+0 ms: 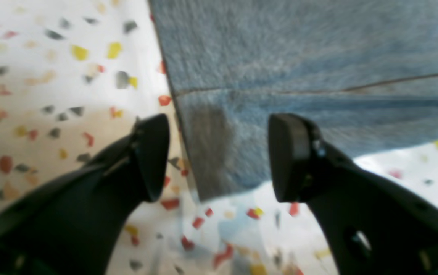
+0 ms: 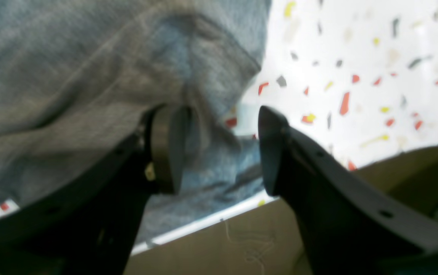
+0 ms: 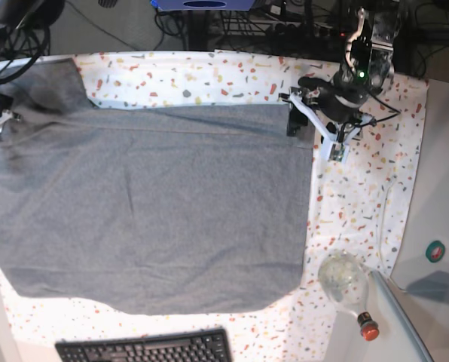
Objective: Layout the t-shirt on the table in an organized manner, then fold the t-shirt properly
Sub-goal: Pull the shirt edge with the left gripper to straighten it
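Your left gripper (image 1: 219, 158) and right gripper (image 2: 219, 147) are both spread, pinching nothing, at opposite far corners of the t-shirt (image 3: 145, 207) lying across the table (image 3: 360, 204); pulling away carelessly could snag and rumple an edge

left claw (image 1: 219, 156): jaws apart, nothing between | right claw (image 2: 219, 149): jaws apart, gripping nothing
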Tool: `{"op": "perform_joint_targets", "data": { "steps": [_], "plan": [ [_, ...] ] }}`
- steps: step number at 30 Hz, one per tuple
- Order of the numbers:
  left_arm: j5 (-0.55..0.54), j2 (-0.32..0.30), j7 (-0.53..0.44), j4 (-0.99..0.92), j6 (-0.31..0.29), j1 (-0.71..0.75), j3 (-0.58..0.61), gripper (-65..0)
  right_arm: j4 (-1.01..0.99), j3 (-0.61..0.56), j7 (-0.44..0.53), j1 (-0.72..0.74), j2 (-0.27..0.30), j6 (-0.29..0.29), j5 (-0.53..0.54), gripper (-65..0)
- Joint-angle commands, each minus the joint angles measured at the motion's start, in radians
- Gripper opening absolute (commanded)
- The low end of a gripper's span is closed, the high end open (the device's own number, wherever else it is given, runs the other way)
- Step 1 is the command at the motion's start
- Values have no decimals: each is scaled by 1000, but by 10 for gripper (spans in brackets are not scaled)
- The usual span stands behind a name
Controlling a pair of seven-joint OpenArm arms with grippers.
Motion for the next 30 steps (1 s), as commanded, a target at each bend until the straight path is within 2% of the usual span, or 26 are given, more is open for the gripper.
{"op": "perform_joint_targets", "data": {
  "steps": [1, 6, 9, 11, 12, 14, 16, 18, 19, 24, 30],
  "plan": [
    [-9, -9, -9, 48, -9, 28, -1, -247, 49, 3, 14, 2, 10, -3, 5, -339],
    [-9, -38, -16, 172, -9, 186, -3, -247, 123, 3, 20, -10, -8, -3, 5, -339],
    [-9, -40, -17, 192, -10, 197, -41, -258, 117, -6, 38, 13, -5, 2, 5, -344],
    [-9, -24, -16, 190, -10, 129, -55, -346, 107, -6, 87, 37, -7, 3, 5, -345],
    [-9, -12, -9, 187, -10, 85, -58, -429, 89, -8, 118, 51, -7, 3, 5, -345],
    [-9, 14, -9, 154, -10, -17, -56, -650, 25, -9, 182, 97, -5, 5, 5, -374],
    [-8, 43, -9, 77, -10, -138, -56, -650, -64, -9, 232, 149, -3, 5, 5, -456],
    [0, 74, -8, -52, -10, -254, -55, -650, -147, -9, 251, 194, 15, 5, 5, -567],
    [0, 88, -6, -138, -10, -313, -55, -650, -193, -9, 255, 215, 21, 5, 5, -642],
    [0, 91, 32, -518, -10, -529, 20, -650, -311, -9, 253, 251, 40, 5, 5, -650],
    [0, 95, -63, -755, -10, -633, 105, -650, -422, -9, 259, 281, 55, 3, 5, -650]
  ]
}}
